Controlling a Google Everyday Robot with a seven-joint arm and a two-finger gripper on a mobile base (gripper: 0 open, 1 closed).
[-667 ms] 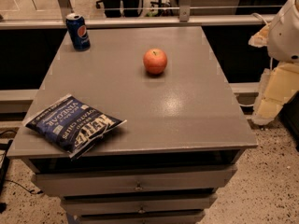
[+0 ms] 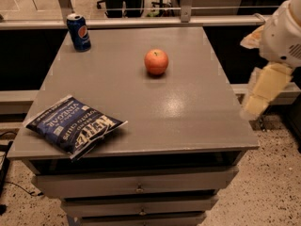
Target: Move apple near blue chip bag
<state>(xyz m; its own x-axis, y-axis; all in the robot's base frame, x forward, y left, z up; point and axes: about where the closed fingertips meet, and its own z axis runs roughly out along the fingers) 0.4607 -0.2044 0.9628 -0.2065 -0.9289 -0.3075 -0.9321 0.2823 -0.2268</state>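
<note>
The apple (image 2: 156,62) is round and red-orange and sits upright on the grey table top (image 2: 188,112), a little behind its middle. The blue chip bag (image 2: 73,125) lies flat at the table's front left corner, well apart from the apple. My gripper (image 2: 256,102) hangs off the table's right edge, cream-coloured below a white arm (image 2: 282,34). It points down and left, well above table height. It is to the right of the apple, in front of it, and touches nothing.
A blue soda can (image 2: 78,32) stands at the table's back left corner. Drawers (image 2: 136,185) run below the table front. A metal rail (image 2: 141,21) runs behind the table. Speckled floor (image 2: 263,182) lies to the right.
My gripper has shifted slightly left, toward the table's right edge. The apple, chip bag and can have not moved.
</note>
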